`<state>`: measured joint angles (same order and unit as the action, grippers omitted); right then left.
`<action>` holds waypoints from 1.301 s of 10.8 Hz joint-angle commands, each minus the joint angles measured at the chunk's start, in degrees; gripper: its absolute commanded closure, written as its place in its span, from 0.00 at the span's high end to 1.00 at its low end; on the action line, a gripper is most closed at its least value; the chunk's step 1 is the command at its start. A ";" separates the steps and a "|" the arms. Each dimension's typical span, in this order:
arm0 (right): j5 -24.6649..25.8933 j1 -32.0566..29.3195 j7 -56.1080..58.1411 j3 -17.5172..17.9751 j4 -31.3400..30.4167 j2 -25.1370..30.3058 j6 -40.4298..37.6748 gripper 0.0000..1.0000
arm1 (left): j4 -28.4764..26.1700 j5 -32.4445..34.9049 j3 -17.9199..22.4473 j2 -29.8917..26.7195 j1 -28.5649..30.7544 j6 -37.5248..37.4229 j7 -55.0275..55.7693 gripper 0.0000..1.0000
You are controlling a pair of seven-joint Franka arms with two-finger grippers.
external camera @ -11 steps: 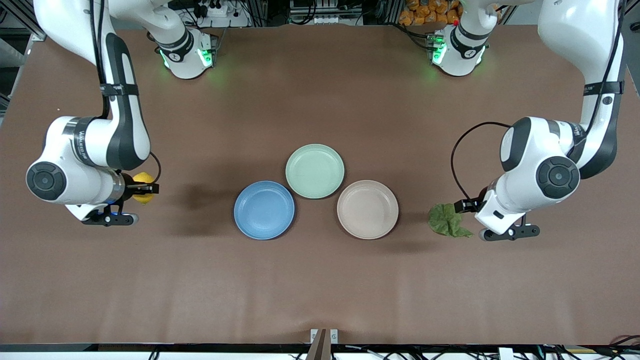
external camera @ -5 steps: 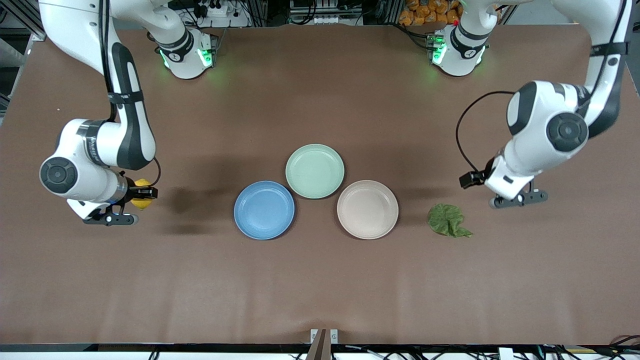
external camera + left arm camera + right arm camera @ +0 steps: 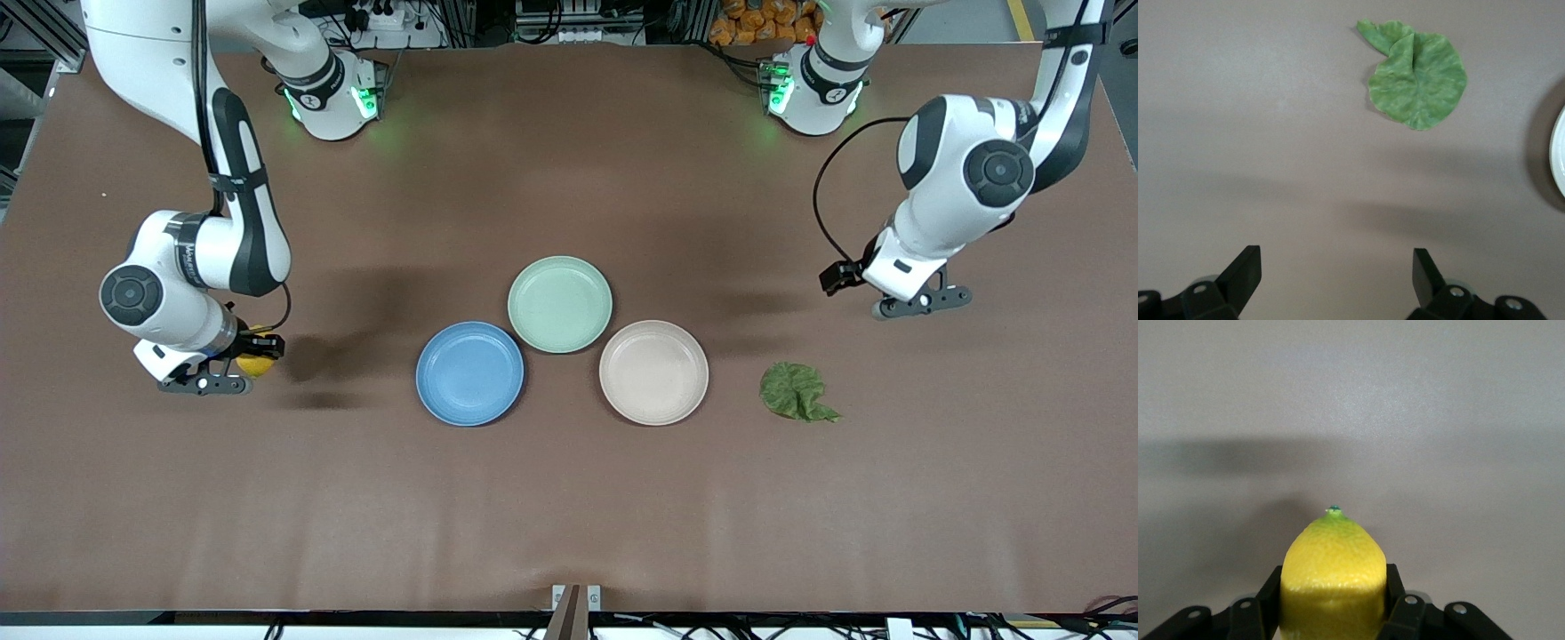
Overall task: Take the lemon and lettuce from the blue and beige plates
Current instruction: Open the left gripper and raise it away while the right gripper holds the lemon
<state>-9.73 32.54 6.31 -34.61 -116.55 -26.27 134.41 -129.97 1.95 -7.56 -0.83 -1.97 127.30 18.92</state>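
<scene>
Front view shows the right gripper (image 3: 253, 348) clamped on the lemon (image 3: 255, 364) near the right arm's table edge; the left gripper (image 3: 840, 283), jaws wide and holding nothing, hangs over bare table by the left arm's edge, the lettuce (image 3: 794, 391) lying flat beside the beige plate (image 3: 653, 372).

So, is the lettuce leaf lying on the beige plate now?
No, the lettuce leaf lies on the bare table beside the beige plate, toward the left arm's end.

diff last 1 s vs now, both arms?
The left gripper pulled back toward its base, fingers open; the leaf stays on the table beside the beige plate. The right gripper is still shut on the lemon, lowering toward the table. The blue plate and green plate are unmoved and empty.
</scene>
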 commanded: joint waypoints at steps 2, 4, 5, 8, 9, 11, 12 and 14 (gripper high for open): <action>-2.13 0.07 0.72 2.00 -2.37 -0.26 4.54 0.25 | 3.74 -0.81 -1.05 -1.63 0.03 0.93 -3.70 1.00; -3.45 -0.37 1.50 2.35 -2.45 -0.97 5.86 0.25 | 9.71 -0.81 -1.14 -1.72 0.03 -4.56 -4.07 1.00; -5.28 -1.07 3.34 2.53 -2.89 -1.15 6.48 0.25 | 13.83 -0.81 -1.14 -1.55 0.03 -9.39 -4.15 1.00; -22.03 -2.83 20.00 3.14 -5.35 -2.19 9.38 0.25 | 22.81 -1.60 -1.05 -1.81 0.65 -17.50 -3.54 1.00; -24.18 -2.40 21.97 3.06 -5.36 -2.64 9.47 0.25 | 25.27 -1.60 -0.96 -1.72 0.65 -19.44 -3.19 1.00; -24.37 -2.22 22.07 3.14 -5.36 -3.17 10.35 0.25 | 29.58 -2.03 -0.61 -1.72 0.65 -24.18 -3.19 1.00; -24.46 -2.13 22.07 3.14 -5.36 -3.87 10.35 0.25 | 31.52 -3.78 -0.35 -1.55 1.08 -25.95 -3.28 1.00; -24.64 -2.22 22.07 3.67 -5.36 -5.36 11.49 0.25 | 34.51 -4.15 -0.35 -1.54 1.61 -28.76 -3.28 1.00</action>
<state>-31.85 30.28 26.43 -31.39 -121.14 -30.54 144.02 -98.73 -0.59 -7.87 -2.89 -1.02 101.72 16.56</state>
